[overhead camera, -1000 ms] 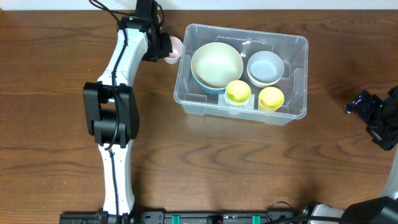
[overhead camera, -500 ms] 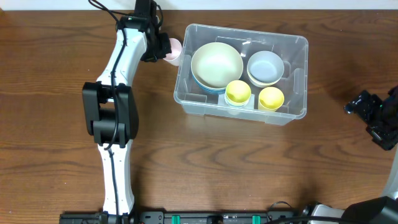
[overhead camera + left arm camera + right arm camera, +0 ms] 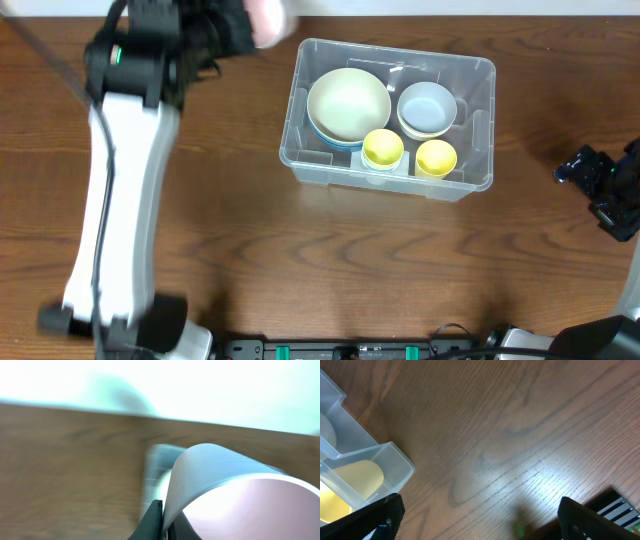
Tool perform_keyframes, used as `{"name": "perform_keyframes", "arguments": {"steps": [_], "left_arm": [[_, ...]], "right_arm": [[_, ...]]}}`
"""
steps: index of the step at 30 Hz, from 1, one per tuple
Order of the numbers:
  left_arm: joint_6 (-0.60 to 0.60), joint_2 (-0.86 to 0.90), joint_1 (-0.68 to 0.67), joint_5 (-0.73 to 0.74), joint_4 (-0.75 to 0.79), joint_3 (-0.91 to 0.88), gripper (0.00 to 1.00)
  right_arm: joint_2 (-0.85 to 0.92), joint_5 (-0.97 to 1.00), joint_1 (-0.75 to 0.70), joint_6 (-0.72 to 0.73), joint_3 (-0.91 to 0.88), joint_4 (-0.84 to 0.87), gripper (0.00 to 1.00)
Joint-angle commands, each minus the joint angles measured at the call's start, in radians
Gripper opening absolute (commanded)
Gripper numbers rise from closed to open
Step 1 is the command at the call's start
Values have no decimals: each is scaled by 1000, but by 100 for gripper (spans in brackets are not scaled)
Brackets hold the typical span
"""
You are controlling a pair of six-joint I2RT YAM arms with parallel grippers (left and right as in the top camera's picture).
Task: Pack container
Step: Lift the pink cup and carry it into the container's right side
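The container (image 3: 478, 128), a large clear bin, stands right of centre on the wooden table. Inside it are a cream bowl (image 3: 348, 102) nested in a blue one, a pale bowl (image 3: 427, 108) and two small yellow bowls (image 3: 383, 148) (image 3: 435, 157). My left gripper (image 3: 238, 30) is raised high at the back left, blurred, and shut on the rim of a pink bowl (image 3: 266, 17). In the left wrist view the pink bowl (image 3: 245, 505) fills the lower right, its wall pinched in the left gripper (image 3: 163, 519). My right gripper (image 3: 602, 190) rests open at the far right, holding nothing.
The right wrist view shows bare wood between the wide-spread fingers (image 3: 390, 512) of the right gripper (image 3: 485, 525), and a corner of the container (image 3: 375, 457) at the left. The left arm (image 3: 115, 190) spans the table's left side.
The left arm has swung up toward the camera, lifting the pink bowl off the table beside the container's back left corner. The right arm has not moved.
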Motion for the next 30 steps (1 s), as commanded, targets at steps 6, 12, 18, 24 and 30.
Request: {"name": "perform_keyframes", "arguments": {"steps": [6,12,18,24,30], "left_arm": [[40,7,-320,0,-25,-9,6],[43,138,-466,0,-26,-9,6],[52,254,-536,0,-17,-9,6],[55,337,-555,-74,-5,-9,6],[68,396,-555,-101,11,-9,6]], "right_arm": [[-2,0,-5,-13,-1,2,99],[-2,0,-5,-13,-1,2,99],[-2,0,-5,-13,-1,2,99],[-2,0,-5,-13,-1,2,99],[-2,0,-5,-13,-1,2,99]]}}
